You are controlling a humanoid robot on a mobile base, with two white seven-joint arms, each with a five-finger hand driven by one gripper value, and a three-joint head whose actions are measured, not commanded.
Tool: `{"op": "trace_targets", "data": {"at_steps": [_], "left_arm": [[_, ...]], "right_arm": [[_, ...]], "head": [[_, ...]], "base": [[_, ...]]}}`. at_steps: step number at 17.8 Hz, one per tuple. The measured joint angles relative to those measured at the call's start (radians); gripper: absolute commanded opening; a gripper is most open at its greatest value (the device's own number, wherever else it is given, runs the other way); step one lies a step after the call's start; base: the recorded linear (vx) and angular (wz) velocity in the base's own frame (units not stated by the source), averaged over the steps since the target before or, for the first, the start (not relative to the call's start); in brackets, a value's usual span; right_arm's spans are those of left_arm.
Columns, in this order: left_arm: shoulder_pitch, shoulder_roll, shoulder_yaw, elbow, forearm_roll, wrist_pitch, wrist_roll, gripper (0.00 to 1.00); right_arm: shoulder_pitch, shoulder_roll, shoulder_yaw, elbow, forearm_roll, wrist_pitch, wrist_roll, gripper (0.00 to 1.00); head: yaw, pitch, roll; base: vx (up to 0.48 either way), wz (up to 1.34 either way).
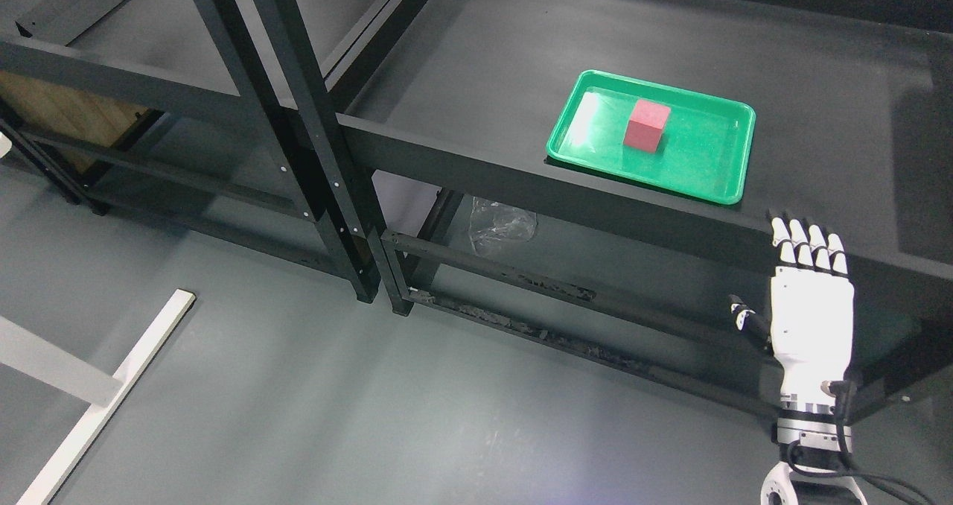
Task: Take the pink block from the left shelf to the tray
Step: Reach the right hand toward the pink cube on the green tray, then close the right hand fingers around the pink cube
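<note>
the pink, almost red, cube-shaped block (646, 125) is sitting inside the shallow green plastic tray (715, 181), near its middle, on the black metal shelf (484, 51) at the right. the white robot right hand (810, 307) is hanging in front of the shelf's front edge, well apart from the tray, with fingers (805, 246) straight and spread, holding nothing. the left hand is not showing. judging from this, the grasp seems still to come, and the step in hand is reaching for the block. to do it well, the hand should be moving up and over the shelf edge to the block, not sweeping over the tray, so the block is not disturbed.
</note>
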Motion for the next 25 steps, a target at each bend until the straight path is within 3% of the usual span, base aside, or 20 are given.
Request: {"op": "trace_targets", "data": {"at_steps": [4,13,25], "left_arm": [[0.000,0.000,0.000,0.000,0.000,0.000,0.000,1.00],[0.000,0.000,0.000,0.000,0.000,0.000,0.000,1.00],[0.000,0.000,0.000,0.000,0.000,0.000,0.000,1.00]], "right_arm": [[-0.010,0.019,0.007,0.000,-0.031,-0.024,0.087,0.99],[-0.028,0.046,0.011,0.000,-0.062,-0.054,0.132,0.99],[-0.030,0.058,0.022,0.010,-0.102,-0.078,0.421,0.99]], "head": [[0.0000,0.000,0.000],[0.0000,0.000,0.000],[0.0000,0.000,0.000]], "base": [[0.361,0.05],[0.294,0.00],[0.151,0.00]]}}
